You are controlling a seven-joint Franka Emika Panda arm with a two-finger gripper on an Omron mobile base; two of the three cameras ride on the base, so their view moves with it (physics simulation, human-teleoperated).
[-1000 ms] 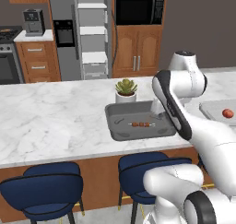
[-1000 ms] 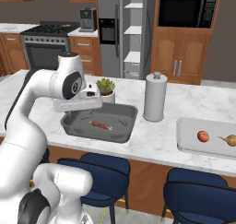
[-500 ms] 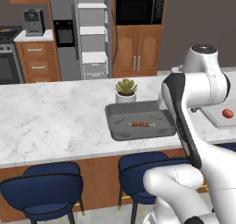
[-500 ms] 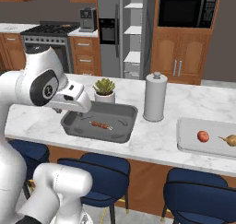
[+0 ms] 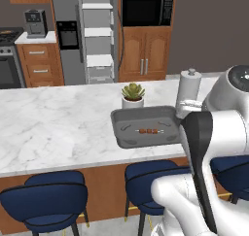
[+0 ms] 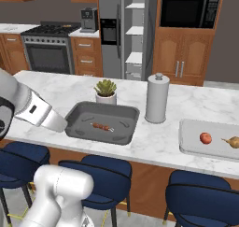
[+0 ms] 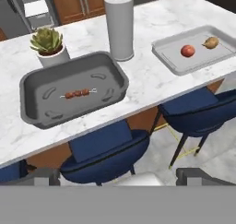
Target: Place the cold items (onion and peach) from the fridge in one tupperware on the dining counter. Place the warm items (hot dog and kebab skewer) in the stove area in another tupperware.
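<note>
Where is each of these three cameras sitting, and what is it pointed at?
Left base view: behind the arm, left side, facing the dark tray; white arm lower right.
Right base view: behind, right side, same counter; arm lower left.
Hand view: on the hand, looking down; open jaws' tips at bottom.
All share the kebab skewer.

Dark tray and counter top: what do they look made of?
Dark tray: dark grey with a dull sheen and rounded moulded corners, probably plastic, possibly coated metal. Counter top: white with grey veining, smooth, looks like polished marble or a marble-look slab.
</note>
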